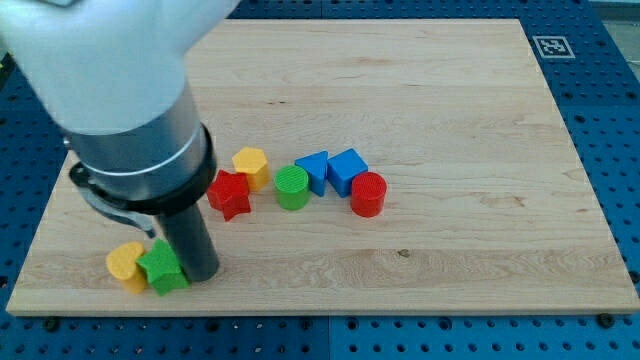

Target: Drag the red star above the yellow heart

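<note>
The rod's tip (200, 275) rested on the wooden board (450, 250) just right of the green block (162, 268), which touched the yellow heart (126, 265) near the view's bottom left. The arm carried no gripper, so nothing was grasped. The red star (229, 194) lay above and right of them, beside the yellow hexagon (251, 167), green cylinder (292, 187), two blue blocks (332, 171) and red cylinder (368, 194).

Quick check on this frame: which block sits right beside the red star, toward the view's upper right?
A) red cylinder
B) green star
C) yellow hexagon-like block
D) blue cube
C: the yellow hexagon-like block sits just up and to the right of the red star, apparently touching it. My tip is far lower, beside the green star.
</note>
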